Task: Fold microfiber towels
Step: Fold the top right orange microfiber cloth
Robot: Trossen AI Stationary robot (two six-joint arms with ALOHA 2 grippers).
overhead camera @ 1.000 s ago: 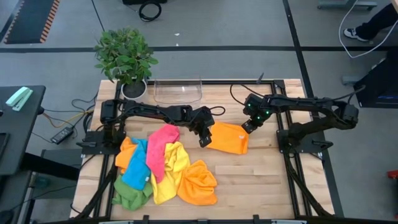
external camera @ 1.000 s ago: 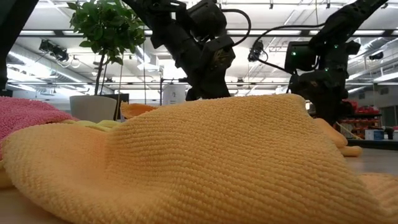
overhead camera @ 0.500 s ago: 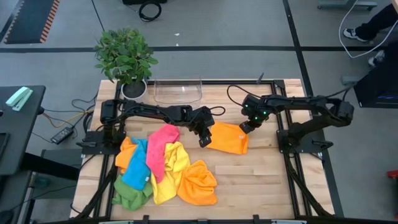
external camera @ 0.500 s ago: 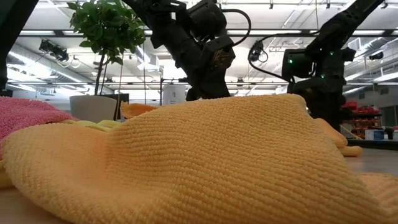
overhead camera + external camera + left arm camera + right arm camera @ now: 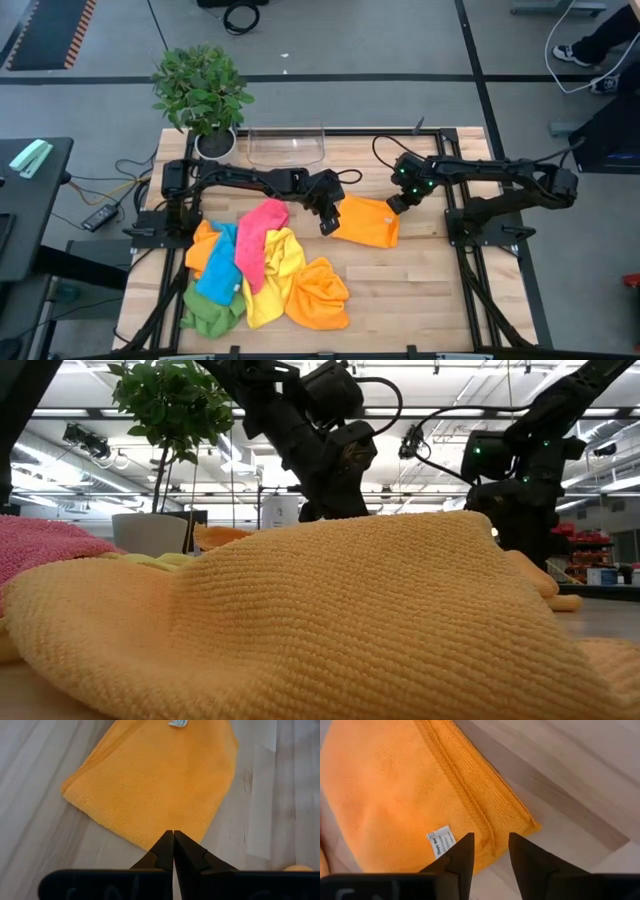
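Orange towel (image 5: pixel 366 222), seemingly folded mid-table, should be flattened evenly; left gripper (image 5: pixel 173 851) is closed empty, right gripper (image 5: pixel 490 851) parted.

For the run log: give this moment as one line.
left gripper shut, empty, at orange towel edge | right gripper open, over its tag corner | pile unfolded

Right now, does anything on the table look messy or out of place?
Yes. The folded orange towel lies flat between the two grippers, but the other towels sit in a crumpled, overlapping heap on the table, still unfolded. Nothing looks spilled or damaged.
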